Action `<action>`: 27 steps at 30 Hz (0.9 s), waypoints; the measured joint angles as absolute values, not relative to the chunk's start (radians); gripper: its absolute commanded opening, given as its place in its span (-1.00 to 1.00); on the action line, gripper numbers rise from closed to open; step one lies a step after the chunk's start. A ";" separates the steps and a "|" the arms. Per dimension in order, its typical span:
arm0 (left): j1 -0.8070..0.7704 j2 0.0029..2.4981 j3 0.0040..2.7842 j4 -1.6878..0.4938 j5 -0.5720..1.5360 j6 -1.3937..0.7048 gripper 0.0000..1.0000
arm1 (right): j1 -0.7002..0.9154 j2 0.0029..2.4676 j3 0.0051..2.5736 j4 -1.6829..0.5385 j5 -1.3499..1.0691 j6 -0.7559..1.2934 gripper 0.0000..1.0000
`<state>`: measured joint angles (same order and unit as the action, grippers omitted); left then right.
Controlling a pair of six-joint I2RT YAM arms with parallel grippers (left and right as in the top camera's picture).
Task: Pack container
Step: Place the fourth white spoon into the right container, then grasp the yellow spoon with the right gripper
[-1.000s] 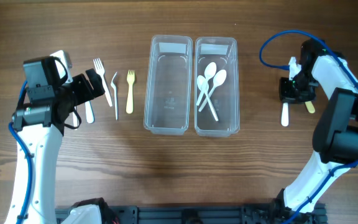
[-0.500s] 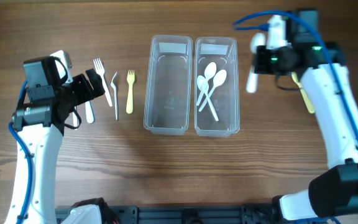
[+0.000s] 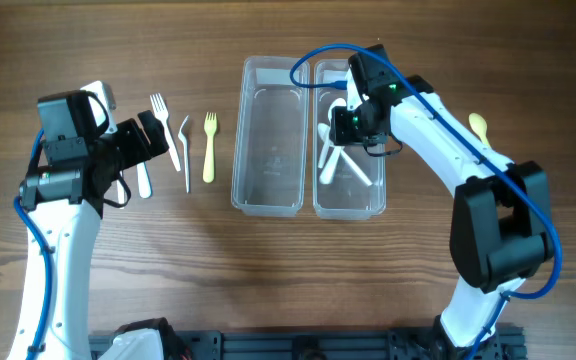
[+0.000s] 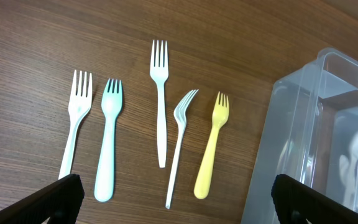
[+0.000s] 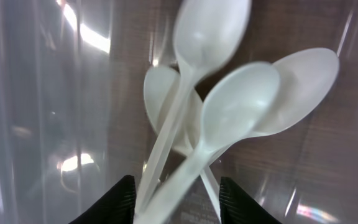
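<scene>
Right gripper [image 5: 178,200] sits over the right container [image 3: 372,200], left of its middle, nearer the wall it shares with the left container [image 3: 271,200]. Its fingers [image 5: 124,198] are apart with spoon handles running between them. Can't tell if it's pinching one or has let go, and the top spoon is blurred. In the wrist view the clear wall is just left of the fingers, with more room on the other side

Left gripper [image 4: 176,190] is spread wide, holding nothing, above the near ends of the fork row

Counts:
- white spoons [image 5: 238,106]: 4, crossing in a pile in or over the right container
- yellow spoon [image 3: 478,126]: 1, on the table [image 3: 288,270] behind the right forearm, well apart from both containers
- white forks [image 4: 159,106]: 3, one lying on its edge
- mint fork [image 4: 107,143]: 1
- yellow fork [image 4: 211,152]: 1
- containers: 2, long walls touching, the left one empty

All 5 forks lie in a row left of the left container, not touching each other. The yellow fork is nearest its wall, with a bare strip between. There is bare wood in front of both containers
</scene>
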<state>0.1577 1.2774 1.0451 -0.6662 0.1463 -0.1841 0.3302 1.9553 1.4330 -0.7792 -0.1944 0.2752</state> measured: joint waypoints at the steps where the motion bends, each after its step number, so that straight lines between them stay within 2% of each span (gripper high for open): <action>1: 0.158 1.277 1.045 -0.666 0.146 -0.184 0.99 | 0.328 1.952 1.444 -0.807 -0.183 0.263 0.22; 5: 0.158 1.277 1.045 -0.666 0.147 -0.184 1.00 | 0.283 1.853 1.542 -0.849 -0.121 0.191 0.51; 7: 0.158 1.277 1.045 -0.667 0.147 -0.184 1.00 | 0.223 1.746 1.584 -0.813 -0.075 0.142 0.57; 13: 0.158 1.277 1.045 -0.667 0.147 -0.184 1.00 | -0.049 1.608 1.624 -0.795 0.014 -0.066 0.57; 14: 0.158 1.277 1.045 -0.666 0.147 -0.184 1.00 | -0.138 1.639 1.603 -0.797 0.015 -0.124 0.57; 18: 0.158 1.277 1.045 -0.667 0.146 -0.184 1.00 | -0.315 1.837 1.530 -0.886 -0.043 -0.269 0.50; 21: 0.158 1.277 1.045 -0.667 0.147 -0.184 1.00 | -0.346 1.980 1.511 -0.905 -0.072 -0.329 0.40; 24: 0.158 1.277 1.045 -0.667 0.147 -0.184 0.99 | -0.343 2.032 1.511 -0.885 -0.078 -0.365 0.28; 27: 0.158 1.277 1.045 -0.666 0.147 -0.184 1.00 | -0.343 2.060 1.511 -0.870 -0.058 -0.373 0.25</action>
<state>0.1577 1.2774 1.0451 -0.6662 0.1467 -0.1841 -0.3431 2.0598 1.5112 -0.8703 -0.0578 -0.3733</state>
